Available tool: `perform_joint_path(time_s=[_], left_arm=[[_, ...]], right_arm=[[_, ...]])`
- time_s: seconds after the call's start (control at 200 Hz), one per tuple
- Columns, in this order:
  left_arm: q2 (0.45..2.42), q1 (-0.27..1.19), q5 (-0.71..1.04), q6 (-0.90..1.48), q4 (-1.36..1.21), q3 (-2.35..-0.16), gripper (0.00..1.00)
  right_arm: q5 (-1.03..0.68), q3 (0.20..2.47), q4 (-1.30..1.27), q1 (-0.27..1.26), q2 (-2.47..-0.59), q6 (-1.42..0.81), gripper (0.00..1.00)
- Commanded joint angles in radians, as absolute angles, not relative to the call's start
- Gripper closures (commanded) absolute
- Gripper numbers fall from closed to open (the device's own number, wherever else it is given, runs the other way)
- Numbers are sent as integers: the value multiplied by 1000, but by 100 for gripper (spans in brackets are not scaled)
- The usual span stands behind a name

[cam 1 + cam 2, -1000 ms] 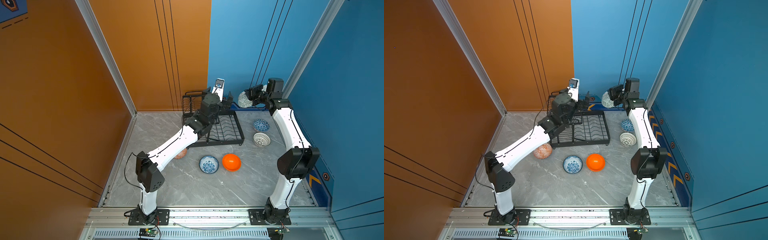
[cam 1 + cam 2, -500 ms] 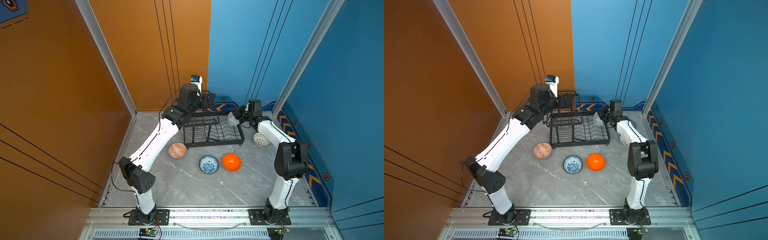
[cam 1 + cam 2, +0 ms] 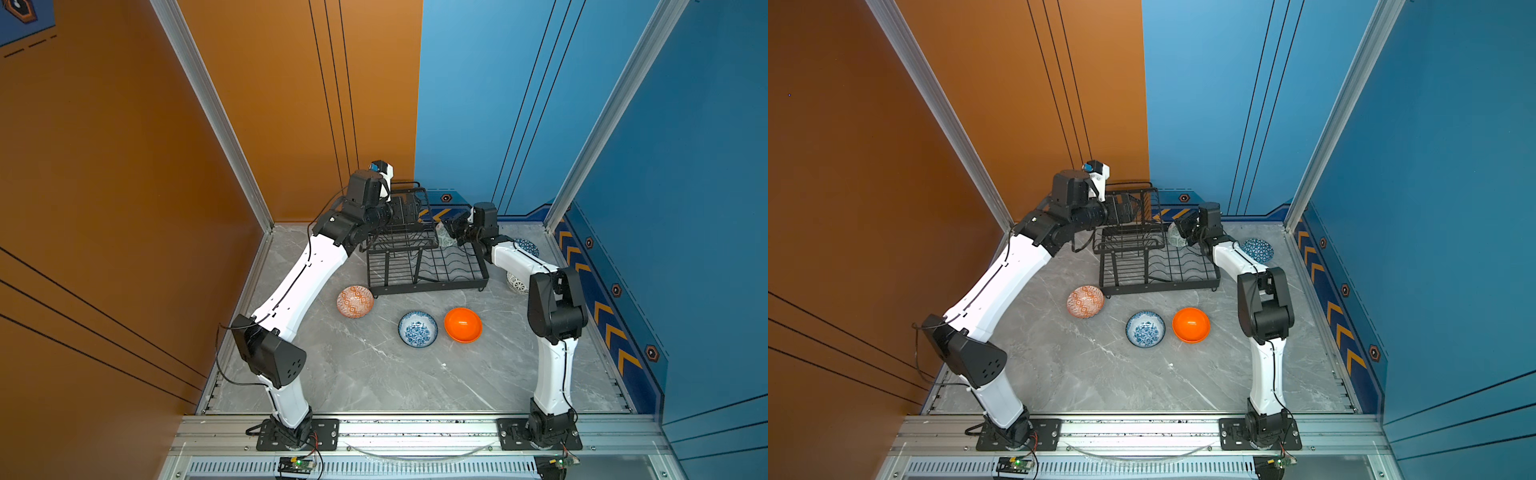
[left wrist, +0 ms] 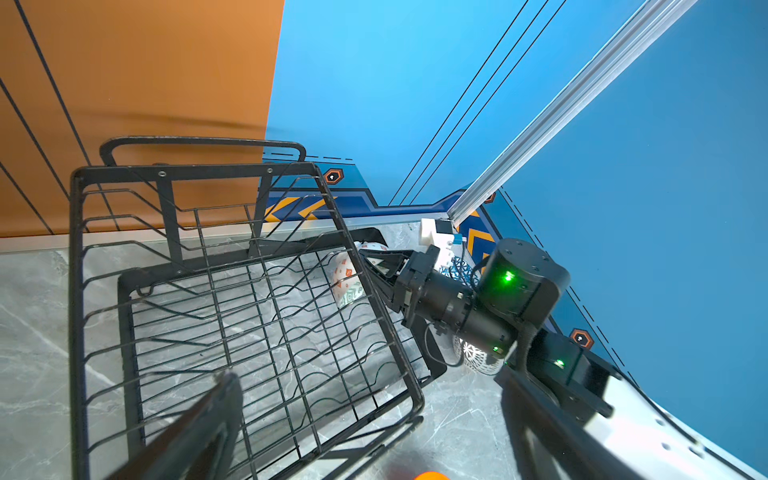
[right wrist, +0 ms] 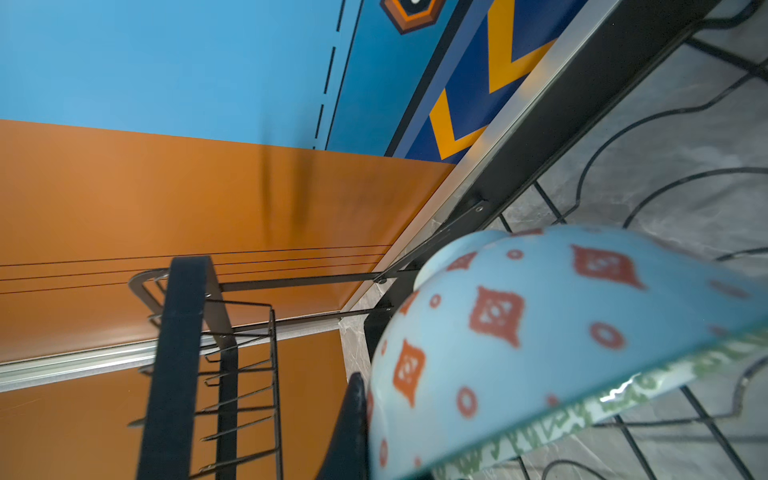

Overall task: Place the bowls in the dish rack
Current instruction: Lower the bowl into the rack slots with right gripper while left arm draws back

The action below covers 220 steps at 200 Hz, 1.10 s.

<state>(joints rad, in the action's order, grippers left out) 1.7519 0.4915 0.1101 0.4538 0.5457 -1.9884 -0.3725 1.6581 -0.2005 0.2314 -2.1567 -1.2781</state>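
Note:
The black wire dish rack (image 3: 432,286) (image 3: 1158,286) (image 4: 411,386) stands at the back of the table. My right gripper (image 3: 452,232) (image 3: 1182,232) (image 4: 374,266) is shut on the pale green patterned bowl (image 3: 443,239) (image 3: 1174,240) (image 4: 347,278) (image 5: 540,332), holding it tilted on edge over the rack's far right corner. One finger (image 5: 352,415) presses its outer wall. My left gripper (image 3: 409,210) (image 3: 1133,208) (image 4: 374,436) hangs open and empty over the rack's raised tier.
On the table in front of the rack lie an orange-white diamond bowl (image 3: 354,301) (image 3: 1085,301), a blue-white floral bowl (image 3: 417,329) (image 3: 1145,329) and a plain orange bowl (image 3: 463,325) (image 3: 1190,325). Right of the rack sit a blue triangle bowl (image 3: 527,247) (image 3: 1258,249) and a white lattice bowl (image 3: 516,282) (image 4: 473,355).
My right arm has come down from high at the back, bringing the green bowl to the rack's far right corner. My left arm has swung from over the rack's middle to its left back side.

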Motion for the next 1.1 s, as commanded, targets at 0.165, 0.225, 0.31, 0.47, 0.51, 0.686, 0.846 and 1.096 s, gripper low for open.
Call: perform_joint_path(time_s=[0.165, 0.225, 0.31, 0.47, 0.51, 0.686, 0.846, 1.096], left_arm=[[1700, 479, 151, 458, 569, -1968, 2], [1700, 480, 151, 457, 569, -1966, 2], [1699, 478, 152, 458, 570, -1966, 2], [1695, 471, 169, 452, 570, -1959, 2], [1694, 468, 169, 451, 569, -1957, 2], [1687, 455, 174, 453, 569, -1944, 2], [1683, 445, 181, 453, 569, -1931, 2], [1688, 439, 184, 454, 569, -1928, 2]], right_arm=[[-391, 1755, -375, 281, -2233, -1350, 100], [-385, 1768, -389, 288, -2254, -1375, 100], [-386, 1789, -433, 295, -2287, -1410, 100], [-376, 1869, -413, 309, -2334, -1420, 100], [-372, 1881, -413, 312, -2346, -1425, 100], [-364, 1928, -426, 325, -2401, -1452, 100], [-352, 1975, -447, 340, -2448, -1470, 100], [-339, 1998, -518, 348, -2492, -1478, 100]])
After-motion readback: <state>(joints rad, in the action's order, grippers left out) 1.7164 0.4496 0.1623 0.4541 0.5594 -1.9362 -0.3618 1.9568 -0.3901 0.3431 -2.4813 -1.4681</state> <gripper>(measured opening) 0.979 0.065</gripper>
